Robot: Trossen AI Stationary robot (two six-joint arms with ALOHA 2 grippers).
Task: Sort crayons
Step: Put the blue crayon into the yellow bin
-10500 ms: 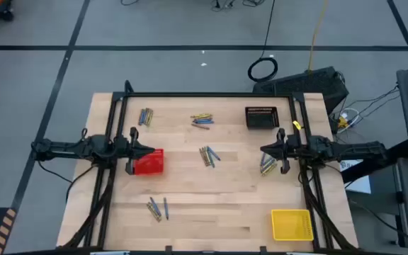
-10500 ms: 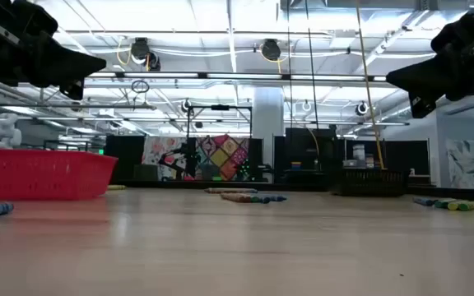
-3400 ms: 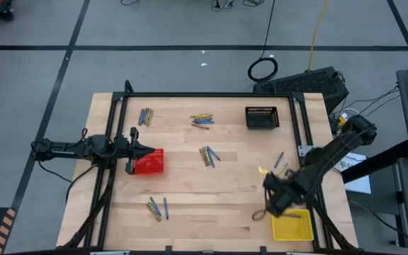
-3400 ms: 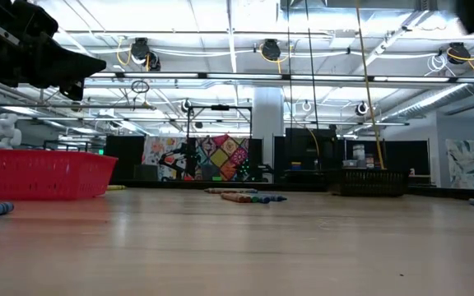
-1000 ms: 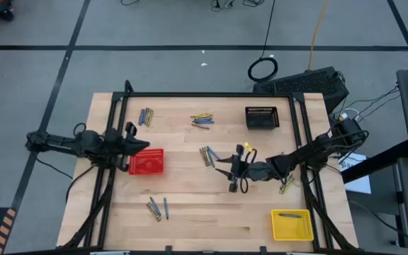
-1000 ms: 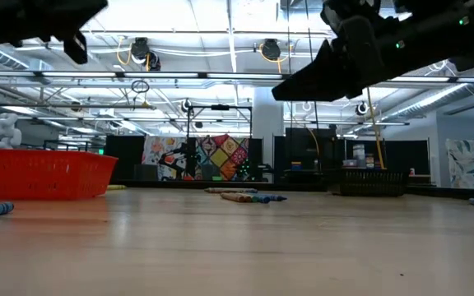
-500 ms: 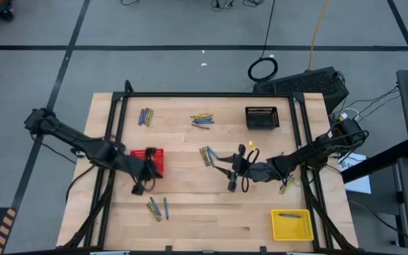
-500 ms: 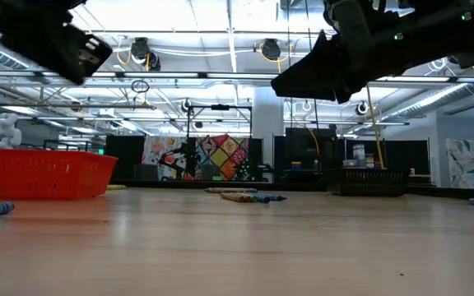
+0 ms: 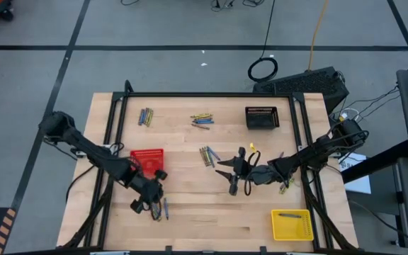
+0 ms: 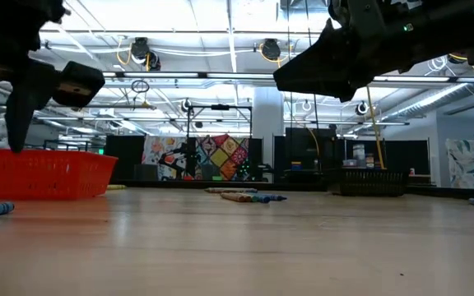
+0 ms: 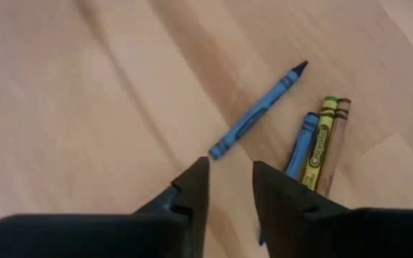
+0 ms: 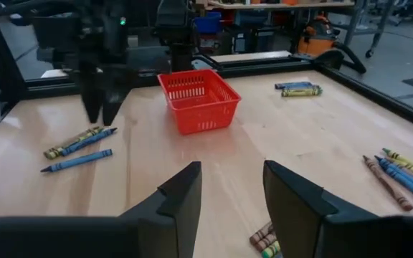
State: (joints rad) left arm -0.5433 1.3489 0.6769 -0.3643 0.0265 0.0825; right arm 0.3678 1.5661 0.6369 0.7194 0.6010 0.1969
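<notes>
Wooden worktop [image 9: 190, 212]: pale planks inside a black frame, carrying three mesh baskets and several small groups of crayons.
Baskets, counted: three. Red basket [image 9: 146, 161] on the left half, black basket [image 9: 261, 117] toward the far right, yellow basket [image 9: 291, 224] at the near right corner.
Yellow basket contents: one crayon [image 9: 290, 214] lying along its far side.
Crayon groups on the worktop: five in the high view. Far-left group [image 9: 145, 116], far-middle group [image 9: 202, 120], centre group [image 9: 208, 155], near-left group [image 9: 161, 208], and a few by the right arm [image 9: 284, 185].
Near-left group, close up: four crayons in the left wrist view. One blue crayon [image 11: 257, 120] lies apart at an angle; a second blue [image 11: 301, 145], a yellow-green [image 11: 320, 142] and a brown [image 11: 335, 143] lie side by side, touching.
Left end effector [image 9: 149, 199]: reaches in over the near-left group, in front of the red basket; its fingers [image 11: 192, 188] are spread slightly with bare wood between them, holding nothing, tips just short of the lone blue crayon.
Right end effector [image 9: 231, 173]: stretched across to the middle of the worktop, just right of the centre group; fingers [image 12: 183, 193] spread apart and empty, pointing toward the red basket.
Low view: both arms hang dark above the worktop, with the red basket at the left edge.
</notes>
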